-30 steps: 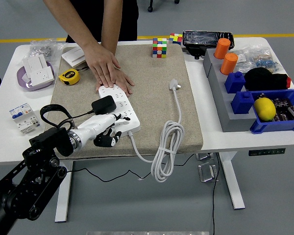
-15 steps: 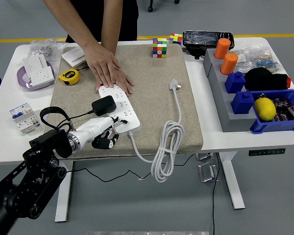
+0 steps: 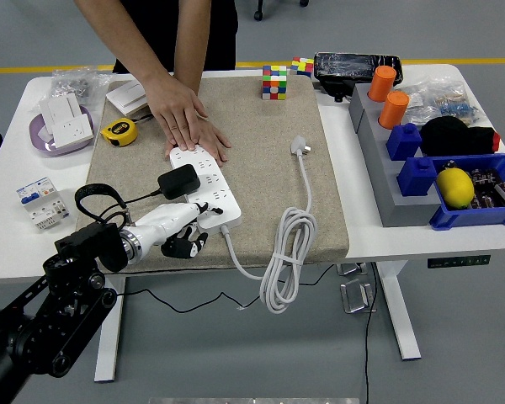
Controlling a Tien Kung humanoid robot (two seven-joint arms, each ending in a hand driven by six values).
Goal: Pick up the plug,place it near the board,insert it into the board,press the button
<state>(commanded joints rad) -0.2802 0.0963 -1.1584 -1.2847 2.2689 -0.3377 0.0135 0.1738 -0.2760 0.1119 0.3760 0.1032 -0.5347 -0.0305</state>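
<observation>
A black plug (image 3: 178, 181) sits on top of the white power board (image 3: 212, 189), which lies on the tan mat (image 3: 261, 168). Its black cord loops off to the left (image 3: 93, 195). My left hand (image 3: 183, 229) is at the board's near end, just below the plug. Its dark fingers (image 3: 185, 245) are curled under and hold nothing, while its white upper side lies against the board's near edge. A person's hand (image 3: 188, 124) presses flat on the board's far end. My right arm is out of view.
The board's own white cable (image 3: 286, 252) coils over the mat's front edge and ends in a white plug (image 3: 300, 147). A yellow tape measure (image 3: 118, 130), a purple bowl (image 3: 42, 135), a breaker (image 3: 40, 202) and a cube (image 3: 274, 82) lie around. Grey and blue bins (image 3: 404, 181) stand at the right.
My left hand's fingers have stayed curled and the hand has drawn slightly closer to the board's near end. The person's hand and the plug have stayed put.
</observation>
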